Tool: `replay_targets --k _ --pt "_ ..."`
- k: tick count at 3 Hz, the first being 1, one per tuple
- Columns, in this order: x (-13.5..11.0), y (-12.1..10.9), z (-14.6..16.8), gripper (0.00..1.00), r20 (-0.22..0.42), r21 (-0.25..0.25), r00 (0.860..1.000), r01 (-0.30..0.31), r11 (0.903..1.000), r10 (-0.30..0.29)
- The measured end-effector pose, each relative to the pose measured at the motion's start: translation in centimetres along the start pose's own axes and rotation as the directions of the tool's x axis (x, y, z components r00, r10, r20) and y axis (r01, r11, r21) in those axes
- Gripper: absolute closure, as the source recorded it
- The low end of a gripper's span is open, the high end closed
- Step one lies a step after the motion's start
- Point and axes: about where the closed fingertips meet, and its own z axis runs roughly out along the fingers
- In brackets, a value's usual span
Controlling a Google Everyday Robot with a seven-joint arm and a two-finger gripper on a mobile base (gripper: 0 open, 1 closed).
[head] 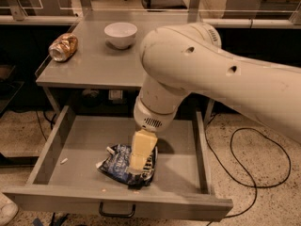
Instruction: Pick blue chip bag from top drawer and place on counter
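The blue chip bag [118, 162] lies crumpled on the floor of the open top drawer [84, 145], near its front middle. My gripper [136, 166] hangs from the big white arm and points down right on top of the bag's right half, covering part of it. The counter [99, 65] stands above and behind the drawer.
On the counter sit a white bowl [121, 34] at the back and a crushed gold-brown can [63, 47] at the left. The arm hides the counter's right side. A black cable [263, 173] loops on the speckled floor to the right. The drawer's dark handle [116, 211] faces front.
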Motion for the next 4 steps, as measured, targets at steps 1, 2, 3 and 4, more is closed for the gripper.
replay_targets --k 1,2,3,4 --pt "0.0 0.0 0.0 0.00 0.000 0.000 1.000 0.000 1.0000 0.000" --pt "0.1 0.4 1.2 0.00 0.007 -0.018 1.000 -0.011 0.9998 0.011" --pt "-0.4 -0.2 4.9 0.00 -0.023 -0.018 0.999 -0.025 0.9995 0.024" --pt "-1.6 -2.9 7.6 0.00 -0.043 -0.008 0.999 -0.027 0.9996 0.027"
